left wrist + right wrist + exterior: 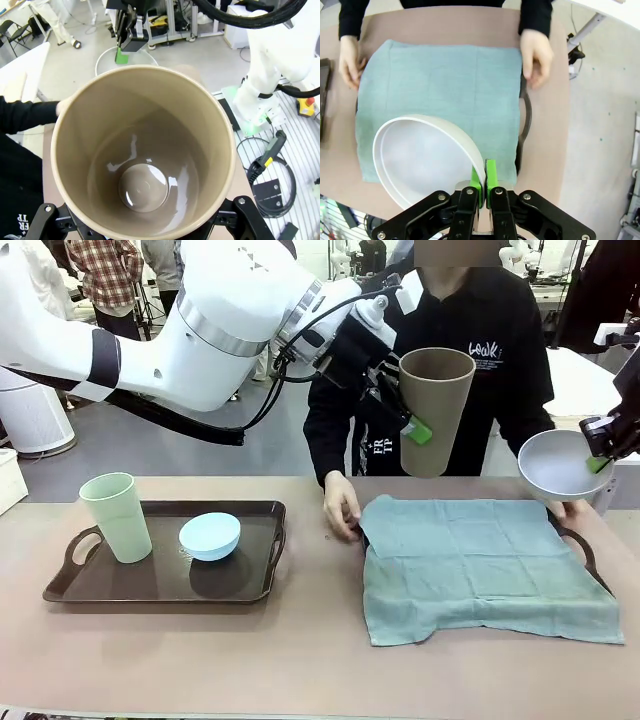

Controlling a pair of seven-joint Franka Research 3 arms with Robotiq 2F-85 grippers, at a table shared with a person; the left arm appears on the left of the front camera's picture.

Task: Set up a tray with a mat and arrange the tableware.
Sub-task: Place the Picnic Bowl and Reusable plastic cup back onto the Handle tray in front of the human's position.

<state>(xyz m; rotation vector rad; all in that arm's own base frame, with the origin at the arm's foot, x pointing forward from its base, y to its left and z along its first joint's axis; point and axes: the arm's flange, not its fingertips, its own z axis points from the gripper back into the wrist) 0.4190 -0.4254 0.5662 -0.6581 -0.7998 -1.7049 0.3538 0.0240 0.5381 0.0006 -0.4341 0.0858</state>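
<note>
**Both grippers loaded, waiting over the mat**

The right gripper (484,184) has its green pads (491,181) pinched on the rim of the white bowl (420,160), one inside the wall and one outside. That thin edge grip carries the bowl tipped, with its opening turned partly toward the front camera at the right edge of that view. In the right wrist view the bowl hangs in the lower left, above the near part of the teal mat (445,80).

The left gripper (412,423) is clamped across the tan-brown tumbler (436,410), with one green pad on its wall about halfway down. The wide side grip keeps the tumbler upright and mouth up, high in the upper middle of the front view, clear of the table.

Below, the mat is draped over a dark tray, which shows as a handle (583,550) at the cloth's right side. The cloth overhangs toward the bottom of the frame. The person's hands (536,50) rest at the mat's two far corners, probably smoothing it or holding it flat, which would explain why both pieces hang in the air rather than being set down.

At the left of the front view a second tray (160,585) holds the pale green tumbler (118,517) and the light blue bowl (210,535), side by side, apparently next in line.
</note>
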